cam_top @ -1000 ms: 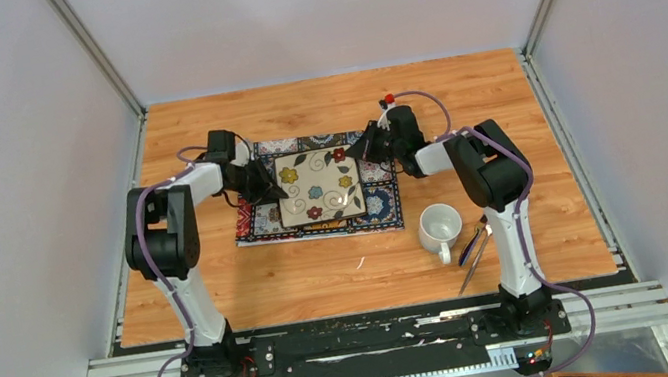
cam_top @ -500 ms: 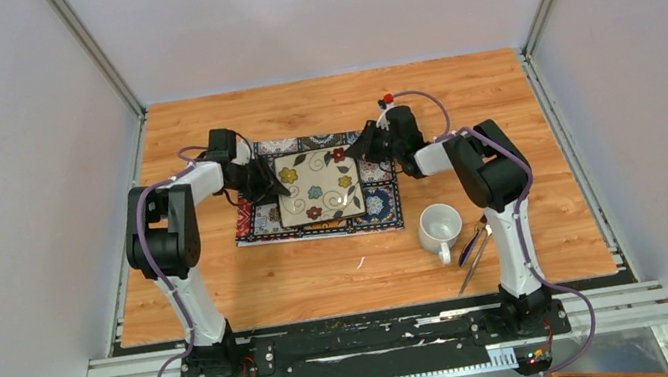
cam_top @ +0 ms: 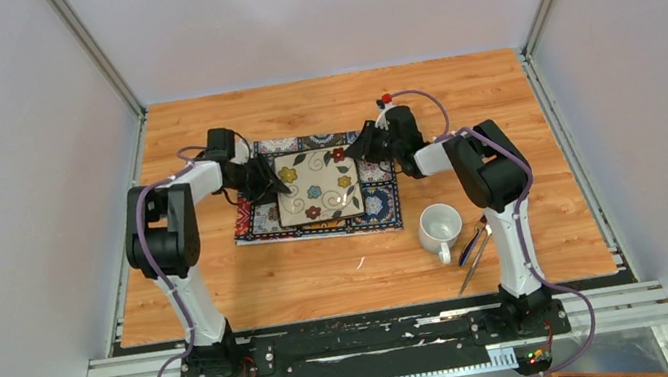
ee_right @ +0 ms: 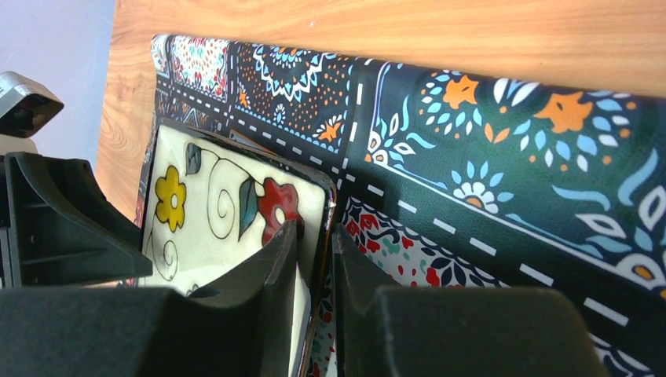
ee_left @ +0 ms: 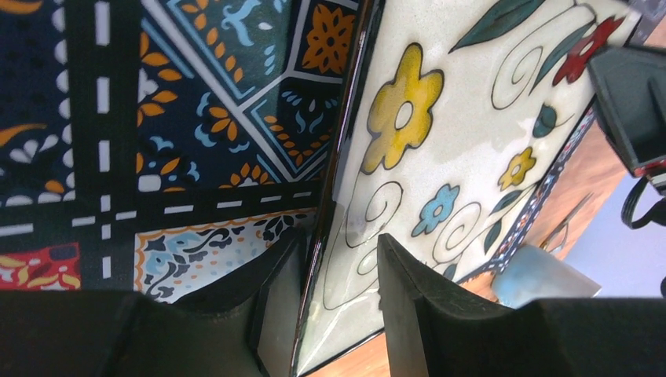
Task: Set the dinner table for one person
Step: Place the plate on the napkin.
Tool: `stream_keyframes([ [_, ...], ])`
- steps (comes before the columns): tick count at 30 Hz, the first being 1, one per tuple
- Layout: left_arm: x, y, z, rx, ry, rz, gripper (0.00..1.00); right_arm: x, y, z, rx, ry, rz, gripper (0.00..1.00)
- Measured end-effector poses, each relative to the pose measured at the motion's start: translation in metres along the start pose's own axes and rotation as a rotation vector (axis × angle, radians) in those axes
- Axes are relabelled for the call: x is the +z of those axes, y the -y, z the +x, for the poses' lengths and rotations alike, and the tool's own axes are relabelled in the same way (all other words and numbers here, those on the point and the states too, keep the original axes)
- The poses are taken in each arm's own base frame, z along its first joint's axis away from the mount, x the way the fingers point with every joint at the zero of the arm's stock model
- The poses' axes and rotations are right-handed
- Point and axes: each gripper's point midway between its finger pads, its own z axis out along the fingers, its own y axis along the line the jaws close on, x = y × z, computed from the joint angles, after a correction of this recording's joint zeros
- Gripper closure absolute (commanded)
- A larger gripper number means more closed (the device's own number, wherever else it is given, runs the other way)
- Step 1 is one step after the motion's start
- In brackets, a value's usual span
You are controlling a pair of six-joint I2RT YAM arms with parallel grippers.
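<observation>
A square cream plate (cam_top: 317,186) with painted flowers lies on a colourful tile-patterned placemat (cam_top: 378,204) on the wooden dinner table (cam_top: 323,271). My left gripper (cam_top: 266,181) is at the plate's left edge. In the left wrist view its jaws (ee_left: 343,243) straddle the plate's rim (ee_left: 455,133) with a gap, open. My right gripper (cam_top: 357,152) is at the plate's far right corner. In the right wrist view it (ee_right: 314,232) is slightly open around the plate's rim (ee_right: 212,212), just above the placemat (ee_right: 510,157).
A white mug (cam_top: 439,227) stands on the table right of the placemat's near corner. Cutlery (cam_top: 474,252) lies beside it near the right arm's base. Grey walls close off the table on three sides.
The plate has shifted slightly left and away. Both arms have stayed almost where they were.
</observation>
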Motion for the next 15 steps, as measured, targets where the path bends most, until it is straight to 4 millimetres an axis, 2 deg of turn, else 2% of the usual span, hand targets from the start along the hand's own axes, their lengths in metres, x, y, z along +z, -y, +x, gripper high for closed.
stream_keyframes([
  [9,-0.006,-0.013,-0.033,-0.043,0.106,0.036,0.54,0.000,-0.001,0.000,-0.006,-0.001,-0.004,0.77],
  [15,-0.006,-0.015,-0.036,-0.068,0.115,0.059,0.53,0.000,-0.001,0.000,-0.008,-0.001,-0.004,0.77],
])
